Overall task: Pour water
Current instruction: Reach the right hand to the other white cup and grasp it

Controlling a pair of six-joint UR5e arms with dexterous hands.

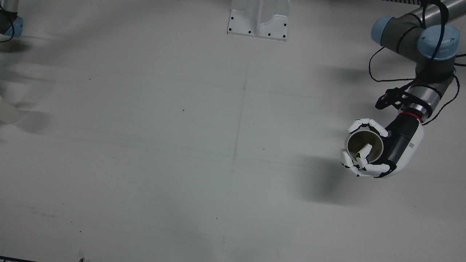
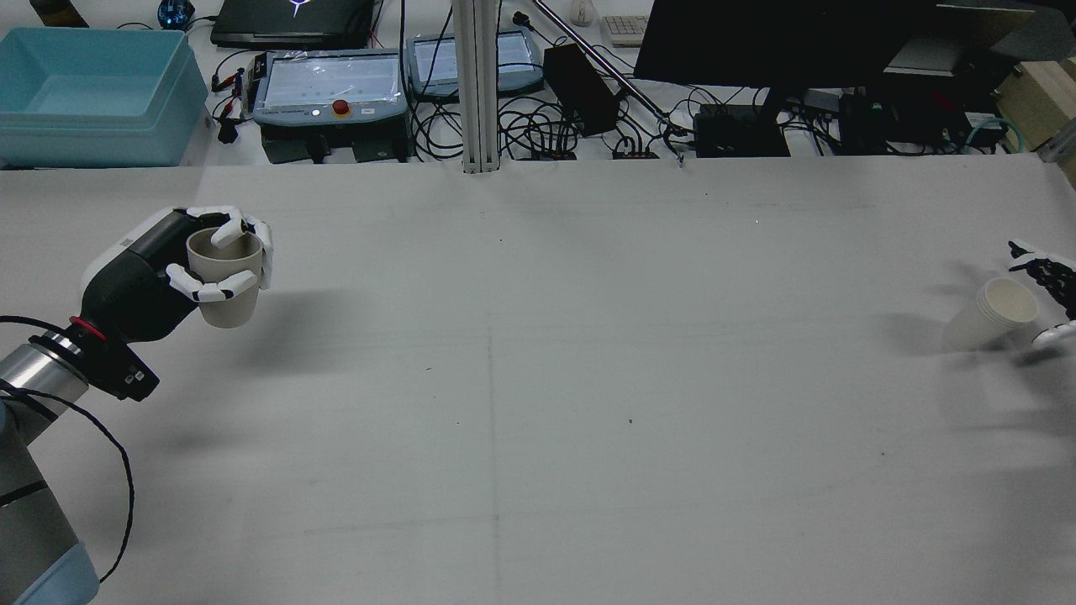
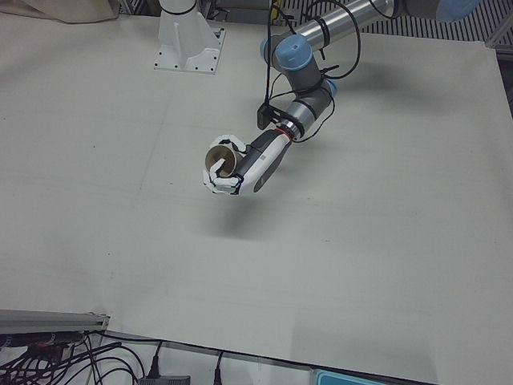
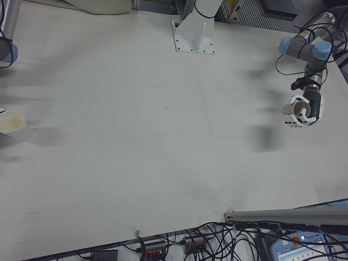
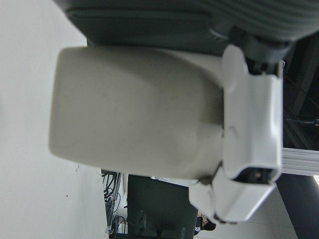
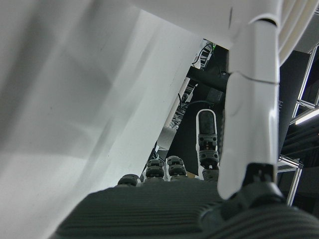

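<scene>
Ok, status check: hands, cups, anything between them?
Left hand shut on brown cup, lifted, upright. Right hand beside white cup, grip unclear. Table between clear.

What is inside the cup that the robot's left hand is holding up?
One of the fingers of the left hand hooks over the rim into the cup. Its brownish inside is dim; water cannot be made out.

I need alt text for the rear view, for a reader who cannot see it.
The left hand holds a beige paper cup upright above the white table. A white cup stands at the far right edge, beside the right hand.
</scene>
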